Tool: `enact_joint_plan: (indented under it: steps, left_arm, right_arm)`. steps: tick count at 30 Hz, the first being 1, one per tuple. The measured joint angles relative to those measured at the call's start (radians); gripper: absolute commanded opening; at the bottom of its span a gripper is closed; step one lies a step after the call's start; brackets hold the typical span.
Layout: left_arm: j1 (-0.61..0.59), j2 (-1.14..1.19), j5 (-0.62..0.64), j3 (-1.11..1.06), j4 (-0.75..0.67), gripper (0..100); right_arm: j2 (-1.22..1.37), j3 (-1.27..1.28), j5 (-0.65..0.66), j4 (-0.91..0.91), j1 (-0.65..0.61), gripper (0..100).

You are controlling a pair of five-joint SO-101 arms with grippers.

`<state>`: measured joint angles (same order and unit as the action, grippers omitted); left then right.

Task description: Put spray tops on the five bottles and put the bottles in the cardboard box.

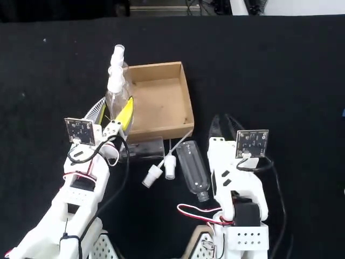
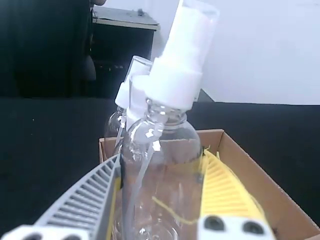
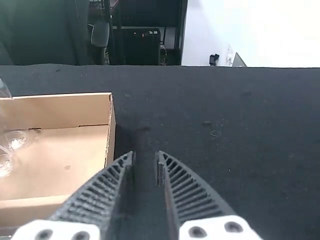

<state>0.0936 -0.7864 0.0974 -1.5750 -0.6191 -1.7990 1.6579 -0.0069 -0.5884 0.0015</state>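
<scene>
Black bench [image 1: 291, 70], white wall [image 2: 270, 50] behind. Your left jaws grip the capped bottle [image 2: 160, 160] at the cardboard box [image 1: 187, 97] rim; right jaws stand narrow.

soft, even light from above falls on the black table [image 1: 280, 81], which swallows it and shows almost no shadows; the floor of the cardboard box [image 1: 161, 102] is evenly lit. in the left wrist view the white wall [image 2: 270, 50] glares bright, so the spray top [image 2: 182, 55] nearly melts into it, and small glints sit on the clear bottle [image 2: 160, 165].
</scene>
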Motion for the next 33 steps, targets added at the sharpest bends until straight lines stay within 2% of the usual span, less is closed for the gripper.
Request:
enact_joint_plan:
  steps: [10,17,33]
  left_arm:
    - [0.000,0.101,0.003,0.000,-0.015,3]
    - [0.000,0.198,0.000,0.000,-0.155,3]
    - [0.000,0.282,0.005,0.000,-0.170,3]
  right_arm:
    - [0.000,0.000,0.000,0.000,0.000,4.9]
    - [0.000,0.000,0.000,0.000,0.000,4.9]
    - [0.000,0.000,0.000,0.000,0.000,4.9]
